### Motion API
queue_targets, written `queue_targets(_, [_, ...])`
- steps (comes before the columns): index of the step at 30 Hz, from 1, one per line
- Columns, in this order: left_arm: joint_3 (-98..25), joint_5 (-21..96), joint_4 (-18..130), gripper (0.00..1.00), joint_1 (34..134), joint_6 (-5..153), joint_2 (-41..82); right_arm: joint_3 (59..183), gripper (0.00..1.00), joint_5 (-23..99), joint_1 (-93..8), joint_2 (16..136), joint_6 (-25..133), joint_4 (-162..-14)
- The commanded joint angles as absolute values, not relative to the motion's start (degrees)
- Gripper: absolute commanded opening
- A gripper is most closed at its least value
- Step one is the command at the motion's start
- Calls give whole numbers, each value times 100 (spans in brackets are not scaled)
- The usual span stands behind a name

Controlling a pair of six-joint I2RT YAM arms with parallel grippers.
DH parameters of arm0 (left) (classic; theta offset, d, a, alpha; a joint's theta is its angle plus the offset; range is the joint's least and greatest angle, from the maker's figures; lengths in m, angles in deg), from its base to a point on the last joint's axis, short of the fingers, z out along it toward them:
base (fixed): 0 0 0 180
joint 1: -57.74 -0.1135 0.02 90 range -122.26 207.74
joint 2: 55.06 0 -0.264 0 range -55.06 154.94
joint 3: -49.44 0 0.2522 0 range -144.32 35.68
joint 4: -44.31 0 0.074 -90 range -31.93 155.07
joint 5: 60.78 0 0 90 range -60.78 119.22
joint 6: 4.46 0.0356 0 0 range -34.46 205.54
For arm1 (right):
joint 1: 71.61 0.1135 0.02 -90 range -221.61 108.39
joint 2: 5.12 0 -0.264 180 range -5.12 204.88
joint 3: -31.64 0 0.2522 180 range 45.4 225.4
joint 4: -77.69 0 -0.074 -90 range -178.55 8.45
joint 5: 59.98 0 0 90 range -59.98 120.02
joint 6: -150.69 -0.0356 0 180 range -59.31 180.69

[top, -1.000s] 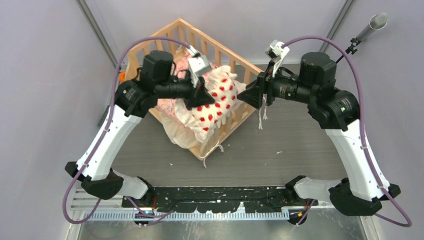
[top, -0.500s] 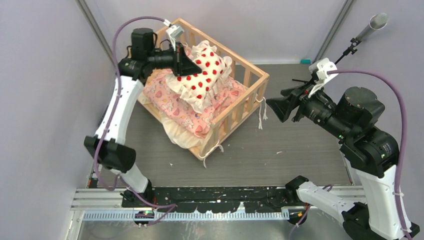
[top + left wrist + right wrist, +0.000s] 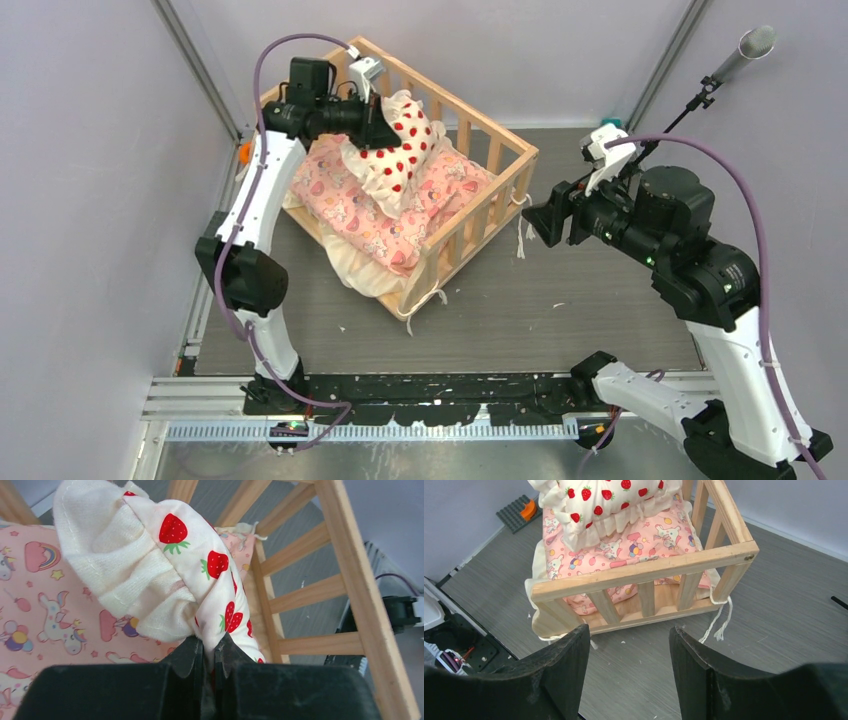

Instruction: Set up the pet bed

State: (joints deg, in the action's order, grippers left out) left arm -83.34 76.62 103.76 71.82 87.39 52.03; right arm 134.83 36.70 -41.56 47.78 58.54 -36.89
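Note:
The pet bed (image 3: 500,165), a light wood slatted crib, stands at the back middle of the table. The pink cartoon cushion (image 3: 400,215) lies in it, one cream edge hanging over the near left side. My left gripper (image 3: 375,128) is shut on the frilled edge of the white strawberry pillow (image 3: 405,145), which rests tilted on the cushion's far end. The left wrist view shows the pillow (image 3: 200,570) pinched between my fingers, beside the bed's rail (image 3: 350,560). My right gripper (image 3: 548,215) is open and empty, right of the bed; its view shows the bed's end rail (image 3: 644,572).
Cream ties (image 3: 522,235) hang from the bed's right corner onto the table. An orange-and-dark block (image 3: 521,512) lies left of the bed by the wall. A metal tube (image 3: 745,50) stands at the back right. Grey walls close in both sides.
My left gripper has carried the pillow from the near side of the bed to its far end. My right arm has drawn back from the bed's right rail.

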Motion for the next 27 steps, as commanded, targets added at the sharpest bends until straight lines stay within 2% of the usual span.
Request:
queue_targets(1, [-8362, 7015, 11021, 0, 7338, 9518, 5364, 13403, 64, 3650, -4142, 4796, 5931, -3817])
queue_targets(5, [-8014, 6720, 11182, 0, 7776, 9829, 5555, 13332, 64, 3689, -4140, 4803, 5879, -3857])
queue_targets(17, [-7169, 7993, 10810, 0, 8195, 9653, 5656, 13153, 64, 3774, -4137, 4728, 5776, -3890])
queue_targets(27, [-7037, 8994, 9398, 0, 8270, 8013, 5004, 12945, 64, 3818, -4140, 4689, 5690, -4021])
